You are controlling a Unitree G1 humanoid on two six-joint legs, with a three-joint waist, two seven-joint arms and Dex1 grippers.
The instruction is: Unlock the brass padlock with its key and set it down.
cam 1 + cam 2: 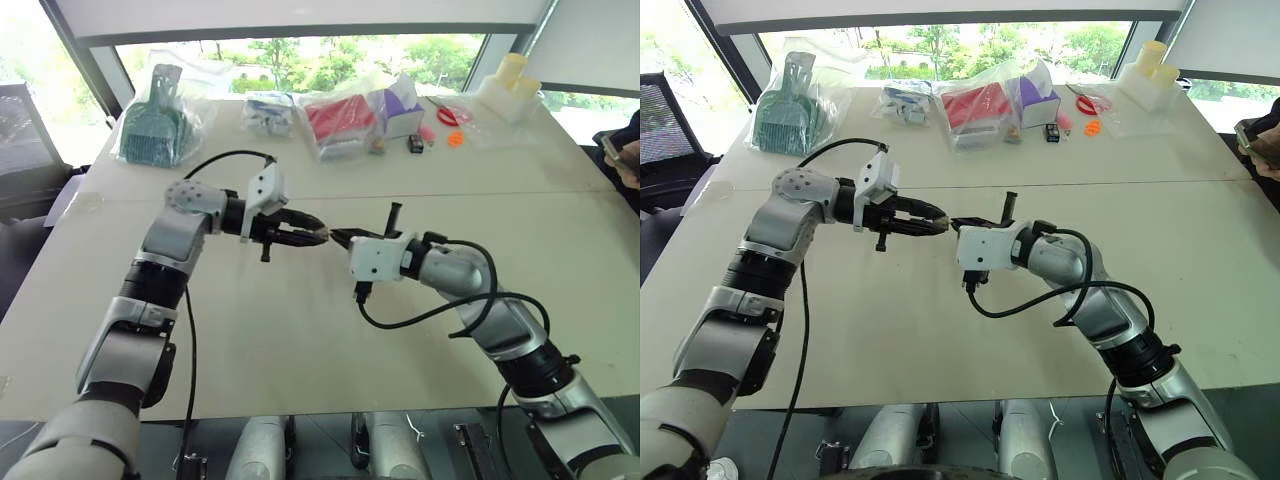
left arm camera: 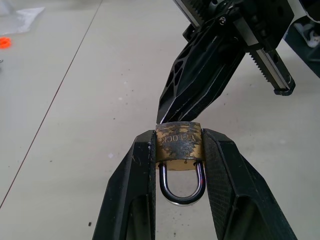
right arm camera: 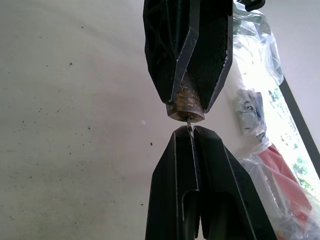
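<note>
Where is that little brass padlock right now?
The brass padlock is clamped between the left gripper's fingers, held in the air above the middle of the table. The shut right gripper meets its underside, pinching a thin metal piece there.

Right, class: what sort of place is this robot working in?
Probably an office or lab test room: a wide pale table, big windows onto trees, and bagged test items lined along the far edge.

The worn brass padlock (image 2: pixel 179 145) with its silver shackle shows only partly: the left gripper's black fingers (image 2: pixel 134 190) cover both its sides, and the right gripper's fingers (image 2: pixel 200 85), arriving from one o'clock, hide its far face. The thin silver key (image 3: pixel 189 121) shows as a mere sliver, its bow buried between the right gripper's pressed-together fingers (image 3: pixel 170 185).
</note>
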